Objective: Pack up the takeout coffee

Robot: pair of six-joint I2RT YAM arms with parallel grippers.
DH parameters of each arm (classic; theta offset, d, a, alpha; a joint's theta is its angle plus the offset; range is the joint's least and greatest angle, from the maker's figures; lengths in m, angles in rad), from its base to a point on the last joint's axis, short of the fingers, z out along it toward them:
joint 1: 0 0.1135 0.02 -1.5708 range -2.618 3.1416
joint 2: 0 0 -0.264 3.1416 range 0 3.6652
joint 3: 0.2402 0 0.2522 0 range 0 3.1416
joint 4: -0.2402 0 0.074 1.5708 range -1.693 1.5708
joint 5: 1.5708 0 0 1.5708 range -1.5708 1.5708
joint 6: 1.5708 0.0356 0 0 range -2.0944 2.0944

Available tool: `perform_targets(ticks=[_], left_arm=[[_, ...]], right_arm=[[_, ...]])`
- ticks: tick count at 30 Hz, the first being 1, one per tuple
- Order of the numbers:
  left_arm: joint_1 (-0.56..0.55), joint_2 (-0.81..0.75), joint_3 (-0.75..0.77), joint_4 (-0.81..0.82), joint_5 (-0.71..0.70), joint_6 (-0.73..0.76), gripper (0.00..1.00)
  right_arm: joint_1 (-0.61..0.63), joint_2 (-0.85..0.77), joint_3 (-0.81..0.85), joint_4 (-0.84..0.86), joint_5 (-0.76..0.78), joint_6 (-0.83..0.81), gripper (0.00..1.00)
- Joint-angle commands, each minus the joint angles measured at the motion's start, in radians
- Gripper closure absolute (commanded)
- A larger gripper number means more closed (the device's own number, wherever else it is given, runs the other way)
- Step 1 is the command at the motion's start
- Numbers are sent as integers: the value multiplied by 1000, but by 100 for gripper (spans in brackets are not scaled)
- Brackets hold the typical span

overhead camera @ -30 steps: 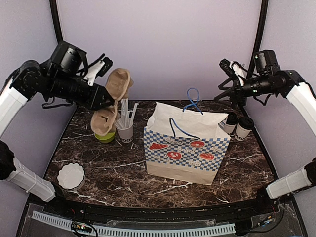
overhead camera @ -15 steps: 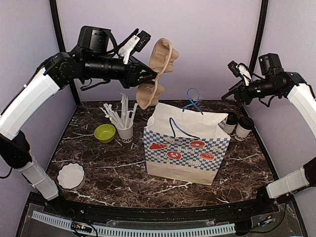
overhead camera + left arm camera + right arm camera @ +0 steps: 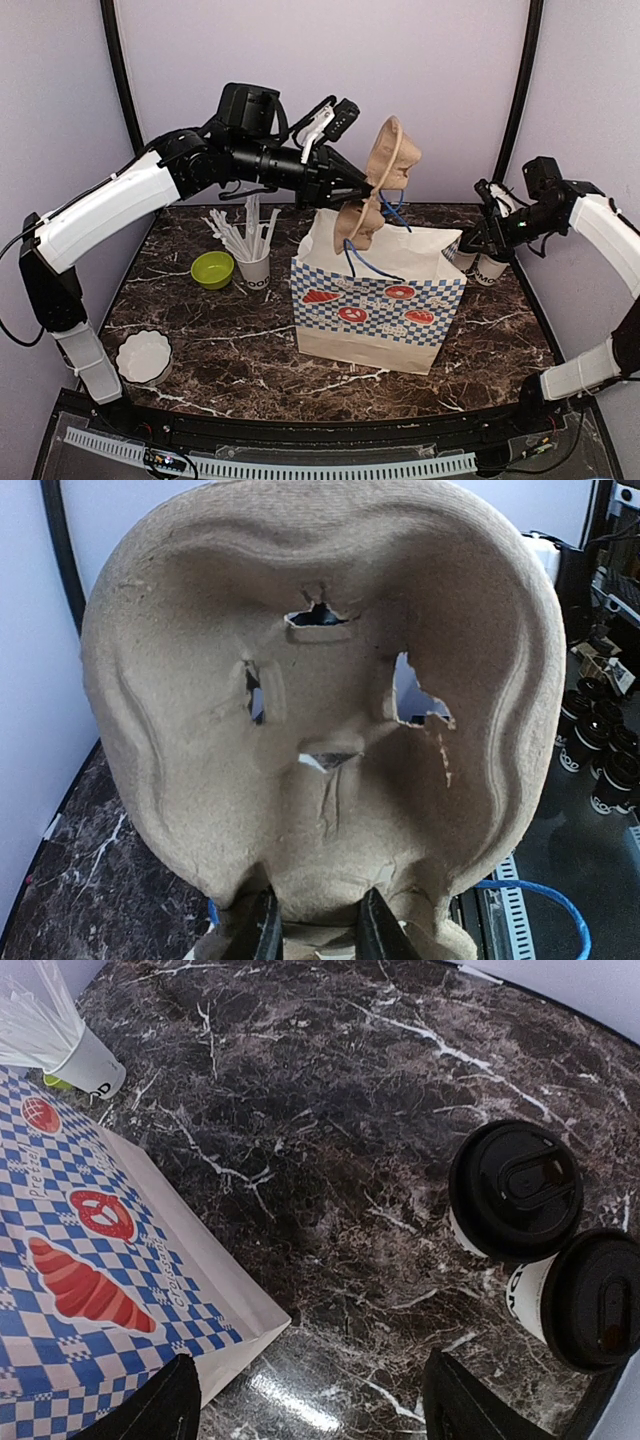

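Note:
Two white paper cups with black lids stand side by side at the back right of the table, right of the bag. They also show in the right wrist view. My right gripper hangs open and empty just above and in front of them. My left gripper is shut on the narrow middle of the brown pulp cup carrier, holding it upright in the air over the bag's open mouth. The carrier fills the left wrist view, with my fingers pinching its narrow middle.
A white paper bag with blue checks and blue handles stands open mid-table; its side shows in the right wrist view. A lettered cup of straws, a green bowl and a white fluted dish sit to the left.
My left arm has swung the carrier from the back left, over the straw cup, rightwards to above the bag. My right gripper has come down towards the two cups.

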Motion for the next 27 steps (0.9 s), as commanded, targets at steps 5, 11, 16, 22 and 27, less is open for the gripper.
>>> perform_targets(ticks=[5,11,16,22,27], left_arm=[[-17,42,-22,17,165,103,79],[-40,70,-19,-82,85,172,80],[-52,66,-36,-132,22,200,80],[-78,67,-51,-207,-49,187,80],[-133,65,-49,-282,-154,164,80]], right_arm=[[1,42,-80,-14,-24,-23,25],[25,123,-65,-50,-71,-64,27],[77,196,-31,-43,-89,-67,27],[147,315,77,-57,-134,-64,28],[173,407,154,-53,-158,-57,28]])
